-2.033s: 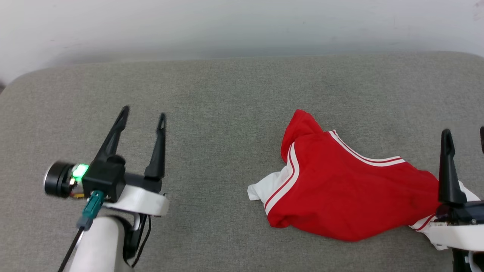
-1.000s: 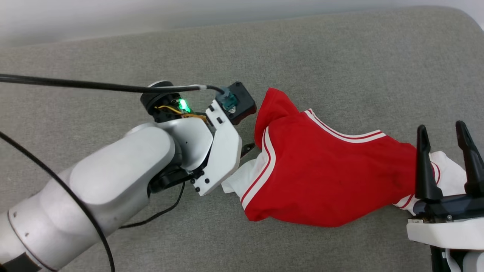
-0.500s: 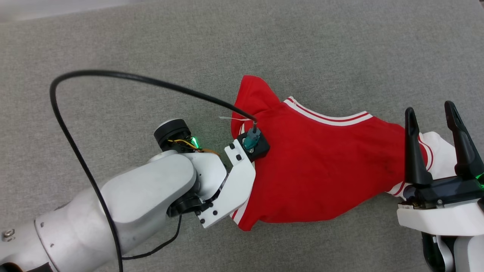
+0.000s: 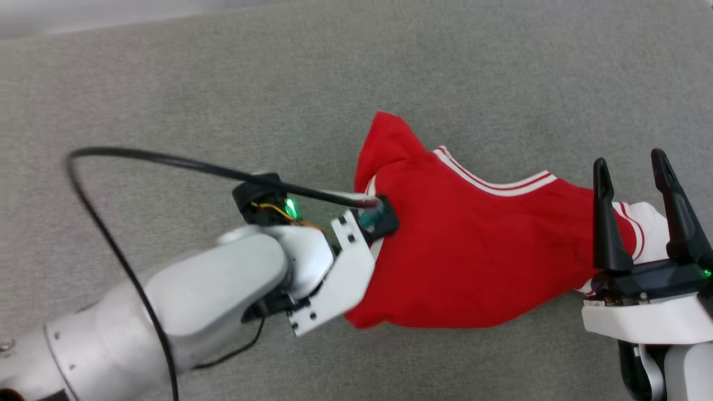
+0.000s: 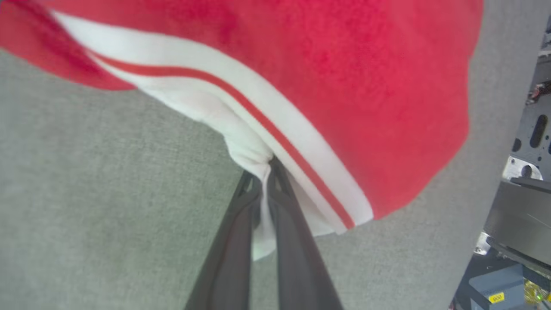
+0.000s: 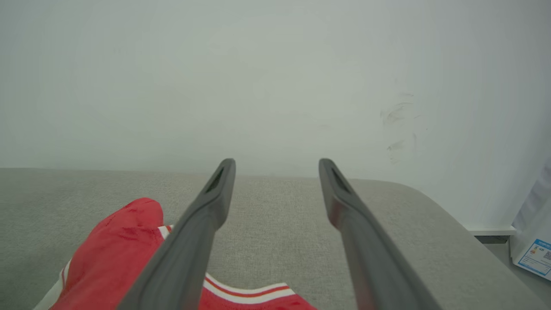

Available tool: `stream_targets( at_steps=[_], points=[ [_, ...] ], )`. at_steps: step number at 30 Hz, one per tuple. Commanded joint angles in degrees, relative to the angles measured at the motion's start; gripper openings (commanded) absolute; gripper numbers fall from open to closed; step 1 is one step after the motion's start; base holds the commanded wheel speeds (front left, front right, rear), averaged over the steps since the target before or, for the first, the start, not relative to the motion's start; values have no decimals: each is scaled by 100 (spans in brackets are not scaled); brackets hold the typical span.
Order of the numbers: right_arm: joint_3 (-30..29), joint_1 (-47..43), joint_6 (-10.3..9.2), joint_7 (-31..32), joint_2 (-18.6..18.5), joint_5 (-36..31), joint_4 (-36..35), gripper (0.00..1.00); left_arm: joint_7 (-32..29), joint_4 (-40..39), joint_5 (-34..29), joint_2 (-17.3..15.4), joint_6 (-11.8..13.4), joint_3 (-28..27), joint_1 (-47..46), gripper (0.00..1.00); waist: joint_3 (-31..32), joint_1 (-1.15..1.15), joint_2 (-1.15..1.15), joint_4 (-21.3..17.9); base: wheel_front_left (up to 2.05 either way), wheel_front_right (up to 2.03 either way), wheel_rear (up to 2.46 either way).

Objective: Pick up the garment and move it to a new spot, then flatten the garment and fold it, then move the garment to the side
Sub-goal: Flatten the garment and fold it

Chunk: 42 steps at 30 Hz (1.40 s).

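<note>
On the grey padded surface in front of the robot, the garment lies crumpled, a little to the right of the middle and between the two arms. It is mostly plain red on the side that faces up, with red-and-white striped trim running along its far edge and a peak of red cloth poking up at the far left corner.

Over at the garment's left edge the left gripper has its two dark fingers pressed together on a bunch of white sleeve, just beside a band of the striped trim; a strip of the white cloth trails down between the fingers. From the head view that arm's pale wrist covers the spot, and a black cable loops out wide behind it. Whether the pinched edge is off the surface I cannot tell.

At the other end the right gripper stands with its fingers well apart and nothing between them, raised beside the garment's right end where another white sleeve pokes out. Its fingers point toward the pale wall beyond the surface
</note>
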<state>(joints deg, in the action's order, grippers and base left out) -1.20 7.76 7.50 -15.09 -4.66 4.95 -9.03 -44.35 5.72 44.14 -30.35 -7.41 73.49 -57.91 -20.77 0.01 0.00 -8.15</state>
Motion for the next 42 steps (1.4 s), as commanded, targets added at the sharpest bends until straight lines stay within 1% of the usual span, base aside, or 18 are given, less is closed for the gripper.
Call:
stream_targets(
  at_steps=[1,4,6,9,10,11,14,17,20,21,22,28,29,30,31,36,42],
  points=[
    [-33,-93,-2,-11,18,-15,27,100,496,83,66,-136,7,-17,-193,0,210,-1,0,168,0,0,0],
    [-93,-197,-2,-11,35,-19,31,100,1187,225,99,-412,7,-9,-289,0,379,-1,0,308,0,0,0],
    [-143,-279,-2,-11,47,-29,22,100,1593,335,79,-625,7,-100,-358,0,469,-1,0,421,0,0,0],
    [-194,-391,-2,-11,55,-40,1,100,2025,468,116,-920,62,-292,-264,0,547,-1,0,580,0,0,0],
    [-208,-420,-2,-11,58,-38,-5,100,2121,483,138,-1019,122,-343,-200,0,558,-1,0,627,0,0,0],
    [-208,-420,-2,-11,58,-38,-5,100,2121,483,138,-1019,122,-343,-200,0,558,-1,0,627,0,0,0],
    [-235,-452,-2,-11,63,-42,-3,100,2346,562,203,-1347,306,-479,-21,0,551,-1,0,745,0,0,0],
    [-224,-452,-2,-11,51,-52,8,100,2454,631,255,-1615,503,-482,275,0,520,-1,0,820,0,0,0],
    [-216,-428,-2,-11,45,-59,46,100,2576,826,413,-1797,636,-482,623,0,479,-1,0,853,0,0,0],
    [-198,-392,-2,-11,24,-56,80,100,2662,1123,571,-1816,693,-435,952,0,438,-1,0,850,0,0,0],
    [-197,-389,-2,-11,19,-58,96,100,2688,1215,659,-1765,684,-426,1065,0,428,-1,0,845,0,0,0],
    [-226,-414,-2,-11,-5,-66,200,100,2658,1503,965,-1401,577,-305,1514,0,436,-1,0,833,0,0,0],
    [-233,-427,-2,-11,-6,-72,219,100,2683,1527,971,-1340,581,-320,1489,8,461,-1,0,838,0,0,0],
    [-244,-451,-2,-11,-4,-77,232,100,2720,1545,965,-1302,604,-351,1439,73,489,-1,0,847,0,0,0],
    [-259,-483,-2,-11,-1,-80,247,100,2765,1555,963,-1277,629,-392,1374,100,525,-1,0,859,0,0,0],
    [-271,-568,-2,-11,40,-55,281,100,2893,1444,915,-1400,614,-579,1031,100,698,-1,0,897,0,0,0],
    [-273,-674,-2,-11,91,-39,286,100,2863,927,829,-1618,673,-853,487,100,826,-1,0,932,0,0,0]
  ],
)
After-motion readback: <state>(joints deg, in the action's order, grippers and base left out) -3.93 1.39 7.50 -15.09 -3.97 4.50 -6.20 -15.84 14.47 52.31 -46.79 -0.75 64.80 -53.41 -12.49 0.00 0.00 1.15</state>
